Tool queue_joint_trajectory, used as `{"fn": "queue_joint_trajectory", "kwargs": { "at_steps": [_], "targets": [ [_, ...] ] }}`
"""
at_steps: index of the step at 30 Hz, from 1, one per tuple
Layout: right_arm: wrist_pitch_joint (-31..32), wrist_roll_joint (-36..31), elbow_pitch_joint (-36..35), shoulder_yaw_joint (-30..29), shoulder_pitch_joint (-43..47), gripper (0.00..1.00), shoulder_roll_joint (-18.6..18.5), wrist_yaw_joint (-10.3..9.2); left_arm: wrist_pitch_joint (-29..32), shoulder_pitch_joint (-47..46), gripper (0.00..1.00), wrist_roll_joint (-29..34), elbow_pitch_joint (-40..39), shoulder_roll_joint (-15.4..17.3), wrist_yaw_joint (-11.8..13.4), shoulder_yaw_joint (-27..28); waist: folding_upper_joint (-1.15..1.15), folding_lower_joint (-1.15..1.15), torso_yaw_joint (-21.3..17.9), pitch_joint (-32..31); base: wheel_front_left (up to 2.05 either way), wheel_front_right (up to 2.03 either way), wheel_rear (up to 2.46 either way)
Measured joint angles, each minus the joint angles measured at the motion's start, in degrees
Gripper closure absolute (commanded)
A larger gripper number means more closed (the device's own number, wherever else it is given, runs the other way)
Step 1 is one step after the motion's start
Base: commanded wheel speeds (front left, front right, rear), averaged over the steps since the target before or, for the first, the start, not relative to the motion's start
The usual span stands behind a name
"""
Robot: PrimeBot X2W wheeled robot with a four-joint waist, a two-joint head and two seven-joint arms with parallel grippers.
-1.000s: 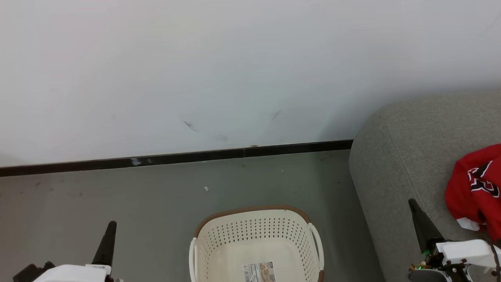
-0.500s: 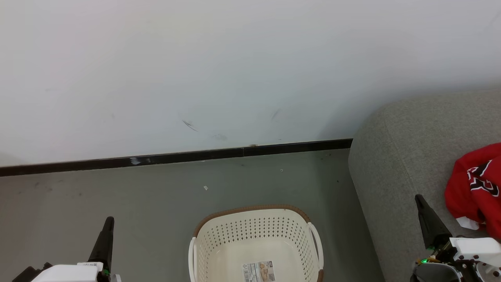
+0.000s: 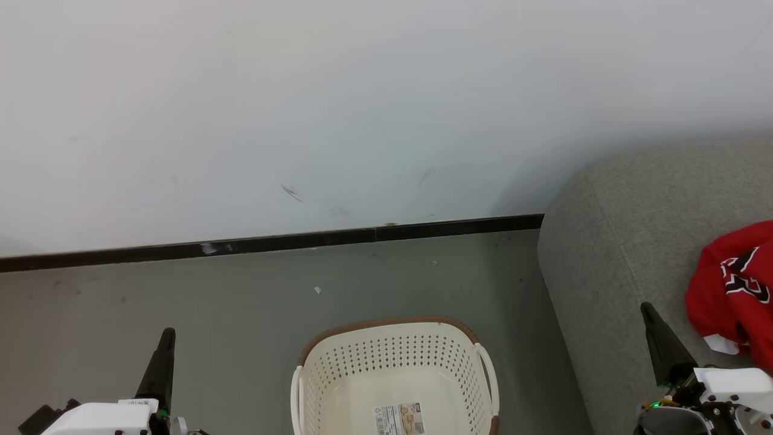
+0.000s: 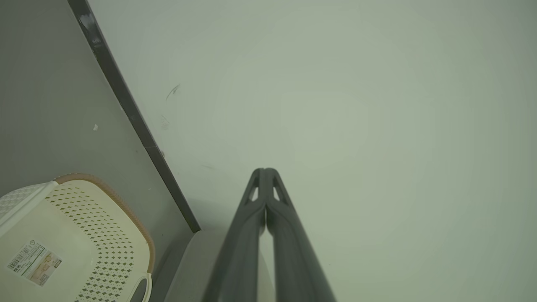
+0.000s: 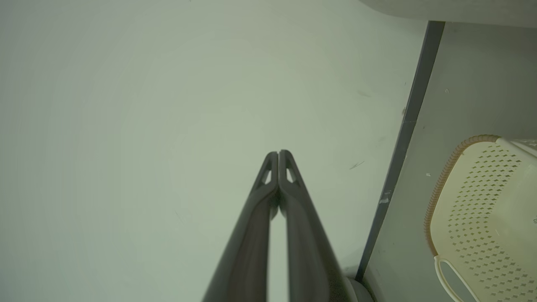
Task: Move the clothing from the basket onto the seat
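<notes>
While the clothing (image 3: pixel 734 284) lies on the seat (image 3: pixel 628 229), away from its rounded corner, the basket (image 3: pixel 392 353) stands on the floor (image 3: pixel 241 302) beside it; left hand (image 3: pixel 168 333) and right hand (image 3: pixel 647 307) are closed, empty.

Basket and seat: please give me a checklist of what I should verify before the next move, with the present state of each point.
1. Is the basket emptied? Ok: the part in view holds just a paper label.
2. Is the clothing on the seat? Ok: the red heap lies on it.
3. Is the left tool free? Ok: shut, holding nothing.
4. Is the right tool free? Ok: shut, holding nothing.
5. Is anything left at the near end of the basket? Cannot tell: the head view cuts it off.
</notes>
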Motion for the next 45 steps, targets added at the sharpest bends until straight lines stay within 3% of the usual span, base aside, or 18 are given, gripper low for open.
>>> {"fn": "queue_joint_trajectory", "kwargs": {
  "at_steps": [45],
  "targets": [
    [0.02, -0.01, 0.2, -0.21, -0.03, 1.0, 0.01, 0.0, 0.01, 0.0, 1.0, 0.0, 0.92, -0.01, -0.08, 0.15, 0.0, -0.01, 0.0, -0.02, 0.0, 0.0, 0.0]
  ]
}}
